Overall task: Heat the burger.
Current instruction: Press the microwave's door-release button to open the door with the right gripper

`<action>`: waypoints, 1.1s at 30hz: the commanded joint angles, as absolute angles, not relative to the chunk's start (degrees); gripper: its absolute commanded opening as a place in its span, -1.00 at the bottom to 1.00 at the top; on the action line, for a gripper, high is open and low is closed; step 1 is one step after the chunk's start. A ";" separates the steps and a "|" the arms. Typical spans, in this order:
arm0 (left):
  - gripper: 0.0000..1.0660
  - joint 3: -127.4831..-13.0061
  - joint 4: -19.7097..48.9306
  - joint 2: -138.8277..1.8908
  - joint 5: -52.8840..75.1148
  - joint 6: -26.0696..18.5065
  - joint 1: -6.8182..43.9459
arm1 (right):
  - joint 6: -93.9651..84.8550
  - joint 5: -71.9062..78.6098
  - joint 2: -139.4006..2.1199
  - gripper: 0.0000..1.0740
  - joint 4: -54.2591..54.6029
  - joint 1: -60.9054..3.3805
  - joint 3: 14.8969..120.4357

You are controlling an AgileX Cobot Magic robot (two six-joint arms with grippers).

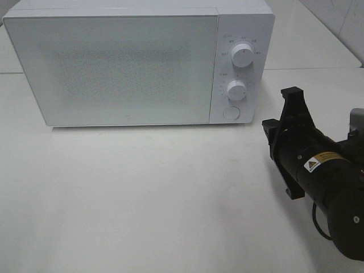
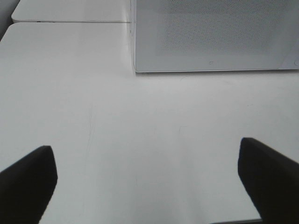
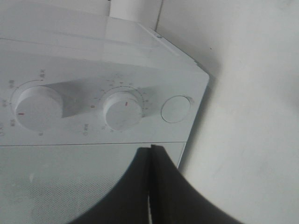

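Note:
The burger is out of view in every frame. A white microwave (image 1: 114, 68) stands at the back of the table with its door shut; it also shows in the left wrist view (image 2: 215, 32). My right gripper (image 1: 291, 94) is shut and empty, hovering just right of the microwave's control panel. In the right wrist view its closed fingers (image 3: 150, 158) point at the panel below the lower knob (image 3: 122, 109). My left gripper (image 2: 147, 158) is open and empty over the bare table in front of the microwave's left part. It does not show in the exterior high view.
The panel has an upper knob (image 1: 243, 55), a lower knob (image 1: 235, 90) and a round button (image 1: 230, 112). The white table (image 1: 142, 193) stretches in front of the microwave. A seam between two tabletops (image 2: 70, 21) runs behind on the left.

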State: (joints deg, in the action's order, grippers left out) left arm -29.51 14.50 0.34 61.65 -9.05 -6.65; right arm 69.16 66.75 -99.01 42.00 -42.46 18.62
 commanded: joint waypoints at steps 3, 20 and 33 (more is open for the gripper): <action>0.83 -29.51 14.84 1.66 61.13 -8.88 -6.42 | 75.57 62.80 -98.78 -1.00 41.54 -42.63 18.79; 0.83 -29.51 14.84 1.66 61.13 -8.88 -6.42 | 77.64 62.17 -107.54 -1.00 44.40 -42.17 27.73; 0.83 -29.51 14.84 1.66 61.13 -8.88 -6.42 | 77.35 59.59 -115.34 -1.00 46.12 -40.97 38.10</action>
